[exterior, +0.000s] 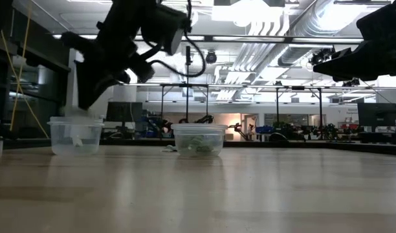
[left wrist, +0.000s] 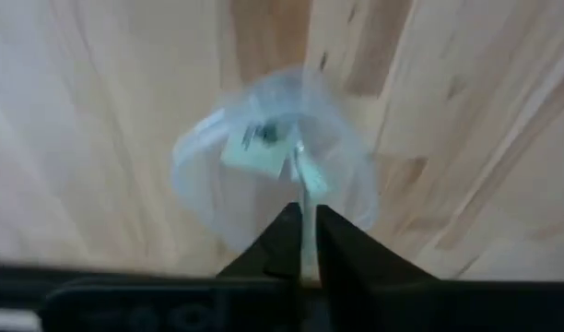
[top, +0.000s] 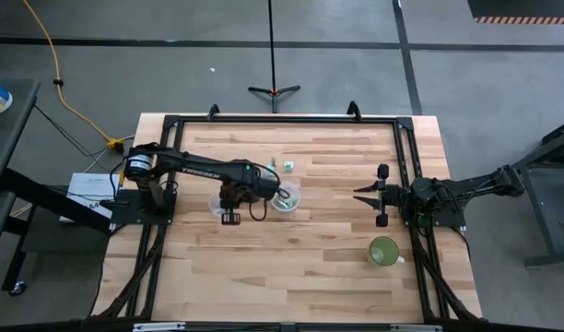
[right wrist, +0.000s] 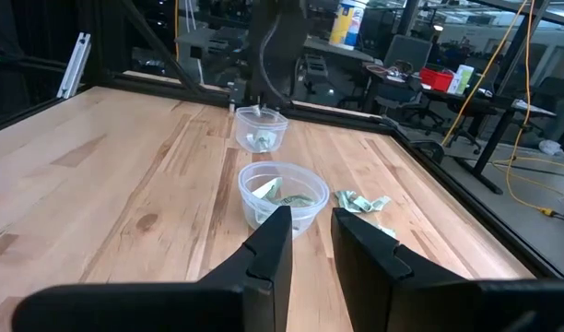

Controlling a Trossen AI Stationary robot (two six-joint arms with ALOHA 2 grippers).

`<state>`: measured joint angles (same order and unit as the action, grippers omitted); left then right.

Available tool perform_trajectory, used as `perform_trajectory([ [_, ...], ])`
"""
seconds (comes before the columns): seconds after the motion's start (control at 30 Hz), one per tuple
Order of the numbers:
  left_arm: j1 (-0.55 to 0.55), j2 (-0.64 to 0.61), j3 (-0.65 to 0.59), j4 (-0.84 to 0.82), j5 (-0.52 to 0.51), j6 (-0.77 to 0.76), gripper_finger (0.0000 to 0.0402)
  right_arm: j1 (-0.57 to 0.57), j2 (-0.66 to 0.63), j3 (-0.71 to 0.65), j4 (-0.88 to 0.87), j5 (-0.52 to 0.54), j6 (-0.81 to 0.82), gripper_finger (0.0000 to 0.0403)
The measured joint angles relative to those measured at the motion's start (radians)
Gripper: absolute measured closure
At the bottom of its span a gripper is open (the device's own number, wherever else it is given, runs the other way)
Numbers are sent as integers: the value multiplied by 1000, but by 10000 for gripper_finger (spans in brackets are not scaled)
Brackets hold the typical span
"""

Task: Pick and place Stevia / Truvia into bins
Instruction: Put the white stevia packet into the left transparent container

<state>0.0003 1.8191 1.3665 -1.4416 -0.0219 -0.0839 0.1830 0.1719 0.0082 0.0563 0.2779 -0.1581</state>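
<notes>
Two clear cups stand on the wooden table. One cup (top: 215, 205) (exterior: 75, 136) holds a sachet (left wrist: 254, 152). The other cup (top: 287, 197) (right wrist: 282, 194) holds several pale green sachets. A few loose sachets (top: 280, 166) (right wrist: 360, 200) lie flat on the table behind that second cup. My left gripper (left wrist: 305, 231) (top: 223, 199) hangs over the first cup, pointing down, shut on one sachet. My right gripper (right wrist: 310, 240) (top: 367, 195) waits mostly shut near the table's right side, above the table and facing the cups. My left gripper pinches a pale sachet (left wrist: 309, 184) between its two fingertips, coming from above and pointing down. The sachet sticks out beyond the fingers, clear of the table, over the mouth of the clear cup (left wrist: 194, 166). Whether it touches the cup I cannot tell.
An opaque green cup (top: 384, 251) stands near the table's right front corner, close to the right arm. A black frame rail (top: 282, 118) runs along the table's edges. Bare wood lies in front of the cups.
</notes>
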Motion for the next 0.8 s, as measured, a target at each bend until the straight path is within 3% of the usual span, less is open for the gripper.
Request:
perform_trajectory([
  [0.2,21,0,-30,-23,-90,-48,277,0,0,0,0,0,0,331],
  [0.3,38,1,-6,-13,-196,-24,255,0,0,0,0,0,0,331],
  [0.43,97,-12,36,157,-302,49,231,0,0,0,2,0,0,331],
  [0.63,236,1,47,549,-91,228,192,0,0,0,5,0,0,331],
  [0.8,322,32,44,607,-77,318,147,0,0,0,2,0,0,331],
])
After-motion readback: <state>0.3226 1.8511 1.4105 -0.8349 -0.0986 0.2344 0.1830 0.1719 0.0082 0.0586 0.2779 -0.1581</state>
